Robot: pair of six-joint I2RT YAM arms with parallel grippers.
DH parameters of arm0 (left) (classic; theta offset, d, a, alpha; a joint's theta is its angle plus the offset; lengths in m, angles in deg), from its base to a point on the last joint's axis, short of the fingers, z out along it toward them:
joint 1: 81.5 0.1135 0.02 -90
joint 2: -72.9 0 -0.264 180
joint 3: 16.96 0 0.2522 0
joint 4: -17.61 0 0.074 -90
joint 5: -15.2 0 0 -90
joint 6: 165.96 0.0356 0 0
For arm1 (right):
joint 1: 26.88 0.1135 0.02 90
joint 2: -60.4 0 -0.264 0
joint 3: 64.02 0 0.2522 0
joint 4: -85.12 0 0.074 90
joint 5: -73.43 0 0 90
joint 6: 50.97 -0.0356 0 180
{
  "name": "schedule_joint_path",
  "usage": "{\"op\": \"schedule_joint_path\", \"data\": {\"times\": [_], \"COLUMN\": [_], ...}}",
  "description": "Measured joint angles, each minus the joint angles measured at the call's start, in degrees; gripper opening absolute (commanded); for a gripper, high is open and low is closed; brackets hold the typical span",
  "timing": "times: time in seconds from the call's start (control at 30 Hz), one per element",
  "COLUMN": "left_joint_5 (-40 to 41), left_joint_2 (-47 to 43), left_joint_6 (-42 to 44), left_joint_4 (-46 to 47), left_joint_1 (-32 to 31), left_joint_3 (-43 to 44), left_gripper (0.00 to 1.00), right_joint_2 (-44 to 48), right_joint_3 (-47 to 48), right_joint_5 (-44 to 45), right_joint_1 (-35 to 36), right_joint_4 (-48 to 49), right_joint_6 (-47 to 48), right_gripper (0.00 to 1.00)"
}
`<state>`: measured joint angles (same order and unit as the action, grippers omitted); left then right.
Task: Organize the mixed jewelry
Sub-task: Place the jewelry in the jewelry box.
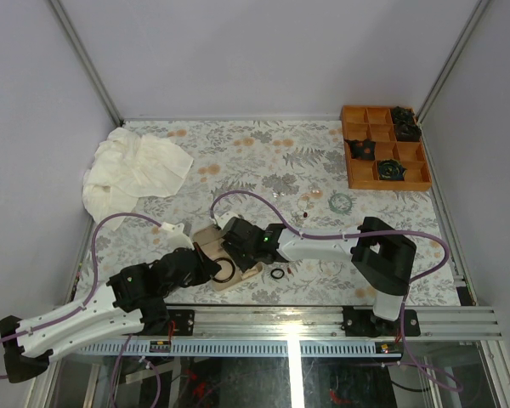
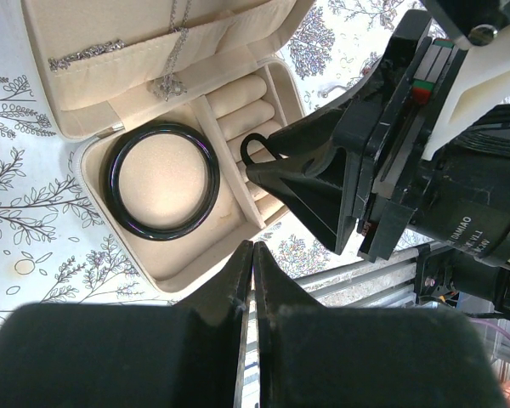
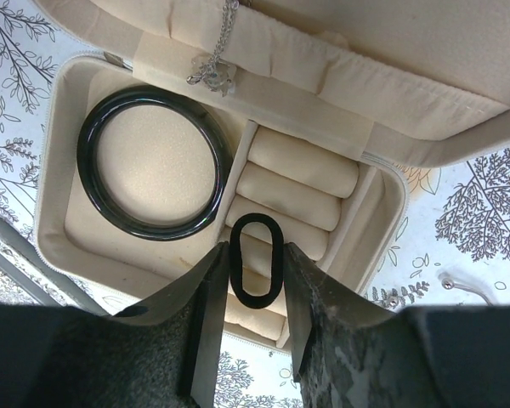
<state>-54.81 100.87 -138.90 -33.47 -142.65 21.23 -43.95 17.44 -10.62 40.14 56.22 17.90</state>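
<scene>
**Right fingers pinch a black ring over the box's ring rolls**

Right gripper (image 3: 256,252) fills the bottom of its wrist view. Its jaws are narrowed to a slim gap and clamp a small black ring (image 3: 255,303) by its sides, so the ring looks squeezed into an upright oval. The ring hangs over the padded cream ring rolls (image 3: 302,161) of the open beige jewelry box (image 3: 51,212); whether it touches them cannot be told.

Left gripper (image 2: 252,248) has its jaws pressed together with only a hairline seam, and nothing shows between them. It sits at the box's near rim, just beside the right gripper.

At 10 o'clock from the held ring, a glossy black bangle (image 3: 93,183) lies flat in the box's large square compartment. At 12 o'clock the raised lid stands over the rolls, and a thin silver chain with a pendant (image 3: 212,72) hangs from its pocket.

In the top view a second black ring (image 1: 277,273) lies on the floral table cover (image 1: 263,161) at 4 o'clock from the box. A pale teal beaded bracelet (image 1: 338,202) and small silvery and pink pieces (image 1: 308,201) lie at 2 o'clock, well apart from it. An orange compartment tray (image 1: 357,174) sits in the far right corner and a crumpled white cloth (image 1: 132,170) at 10 o'clock. The floral cover runs on from the box toward 12 o'clock up to the back wall.
</scene>
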Motion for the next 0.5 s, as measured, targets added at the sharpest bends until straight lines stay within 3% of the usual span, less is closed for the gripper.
{"op": "schedule_joint_path", "data": {"times": [0.5], "left_joint_5": [0.02], "left_joint_2": [0.09], "left_joint_6": [0.02], "left_joint_4": [-0.02], "left_joint_1": [0.00], "left_joint_3": [0.00], "left_gripper": [0.00], "right_joint_2": [0.00], "right_joint_3": [0.00], "right_joint_5": [0.52], "right_joint_1": [0.00], "right_joint_4": [-0.85], "right_joint_6": [0.37], "right_gripper": [0.14]}}
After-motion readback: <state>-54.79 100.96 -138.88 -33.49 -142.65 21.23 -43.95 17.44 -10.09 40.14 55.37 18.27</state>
